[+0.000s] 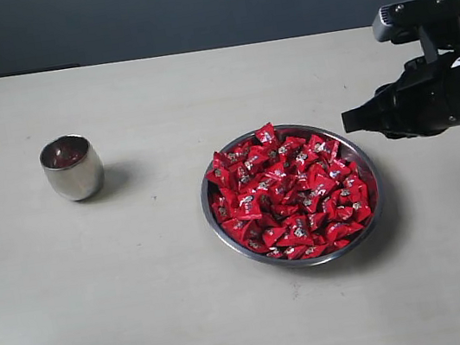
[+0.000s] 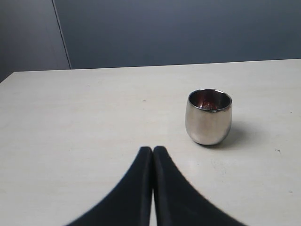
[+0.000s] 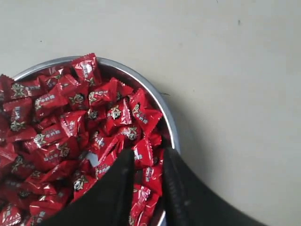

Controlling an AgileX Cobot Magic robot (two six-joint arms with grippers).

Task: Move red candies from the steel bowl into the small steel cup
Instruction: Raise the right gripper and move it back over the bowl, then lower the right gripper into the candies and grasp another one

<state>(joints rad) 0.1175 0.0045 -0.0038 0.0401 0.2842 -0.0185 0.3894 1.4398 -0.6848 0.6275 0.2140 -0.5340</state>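
1. Exterior view. My right gripper point(image 1: 349, 121) hangs just above the right edge of the steel bowl point(image 1: 214, 227). The red candies point(image 1: 290, 193) are heaped below and ahead of its tip. The small steel cup point(image 1: 72, 167) stands well apart, far to the left of the bowl on the table point(image 1: 149, 325), with some red showing inside it. Hazard: a long carry to a narrow mouth, so a loosely pinched candy could drop short or bounce off the cup's lip.

2. Left wrist view. My left gripper point(image 2: 153, 150) has its fingers pressed together and holds nothing. The cup point(image 2: 208, 117) stands upright ahead of them, apart. Hazard: any advance of this arm could nudge or topple the light cup.

3. Right wrist view. My right fingers point(image 3: 117, 188) stand partly apart. Candies point(image 3: 70, 122) show through the gap, and none is visibly clamped. The bowl's rim point(image 3: 164, 113) lies just beyond one fingertip. Hazard: a straight descent here could strike the rim and tilt or slide the bowl. The shiny, crowded wrappers could also slip out, or two could be pinched together.
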